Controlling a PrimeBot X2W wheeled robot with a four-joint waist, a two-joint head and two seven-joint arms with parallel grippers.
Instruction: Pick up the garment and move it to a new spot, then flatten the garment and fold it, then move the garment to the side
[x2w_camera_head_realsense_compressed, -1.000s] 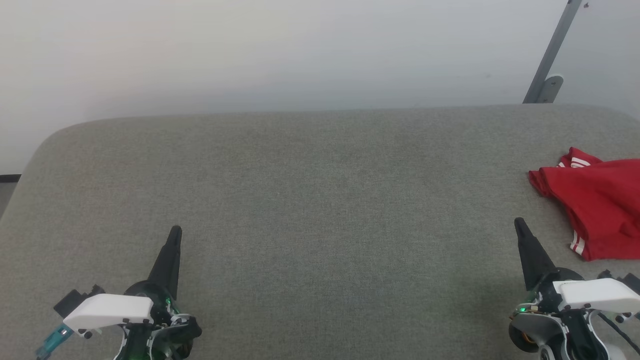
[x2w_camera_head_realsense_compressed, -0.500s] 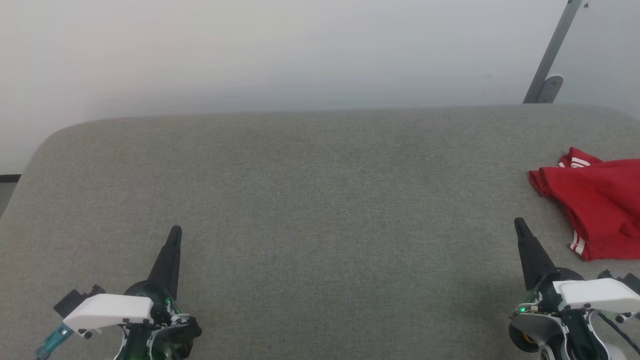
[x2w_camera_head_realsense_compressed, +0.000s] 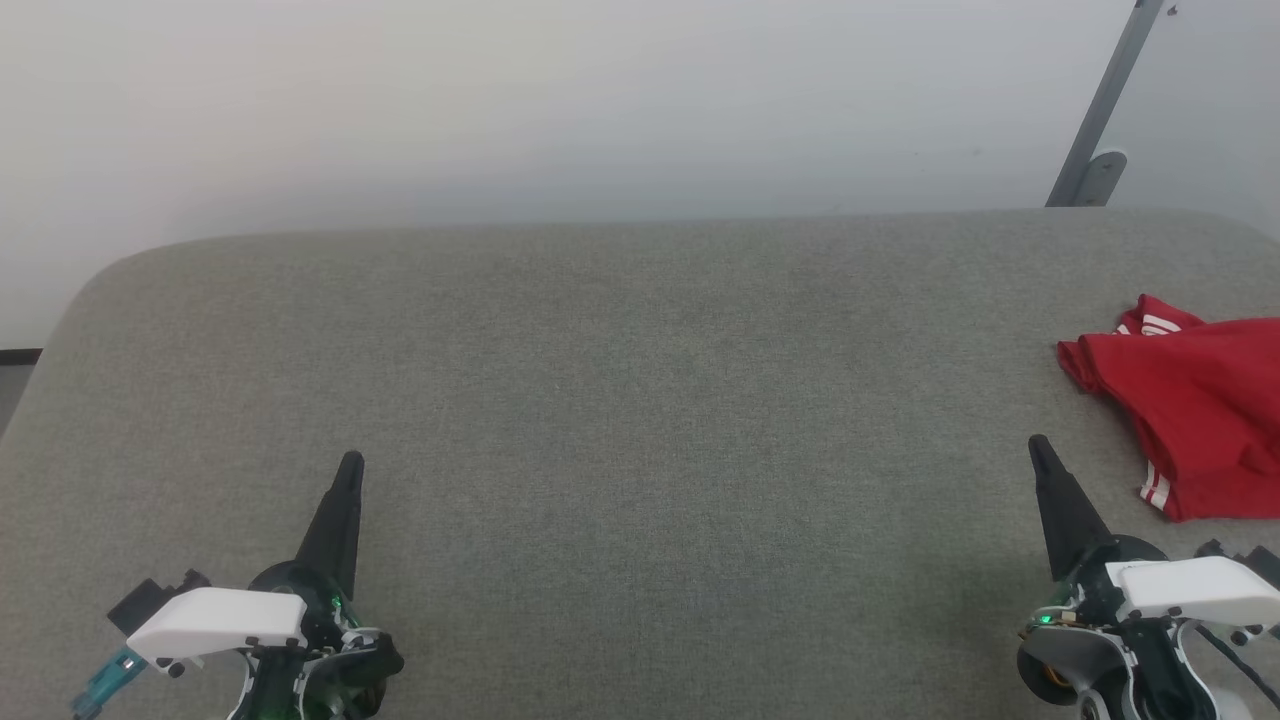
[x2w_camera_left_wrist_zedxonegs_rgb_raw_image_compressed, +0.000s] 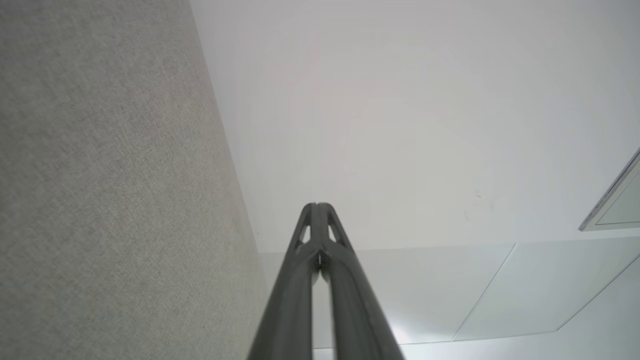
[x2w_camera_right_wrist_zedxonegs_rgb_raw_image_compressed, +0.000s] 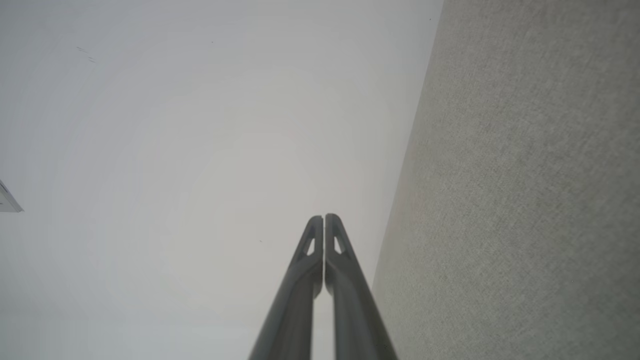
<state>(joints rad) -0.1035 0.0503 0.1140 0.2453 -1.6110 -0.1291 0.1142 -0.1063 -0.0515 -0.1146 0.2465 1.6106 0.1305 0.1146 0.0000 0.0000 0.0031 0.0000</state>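
Left gripper (x2w_camera_head_realsense_compressed: 349, 462) and right gripper (x2w_camera_head_realsense_compressed: 1037, 445) hover low over the grey surface (x2w_camera_head_realsense_compressed: 640, 400), tips forward, fingers pressed together, holding nothing. The garment (x2w_camera_head_realsense_compressed: 1195, 405) lies folded at the surface's right edge, just beside the right gripper.

The garment (x2w_camera_head_realsense_compressed: 1200, 410) lies folded on the grey surface (x2w_camera_head_realsense_compressed: 640, 400). The right gripper (x2w_camera_head_realsense_compressed: 1038, 445) is just beside the garment, on its near left, jaws pressed together. The left gripper (x2w_camera_head_realsense_compressed: 350, 464), likewise closed, is well apart from the garment, far to its left. A metal strut (x2w_camera_head_realsense_compressed: 1100, 130) rises beyond the garment.
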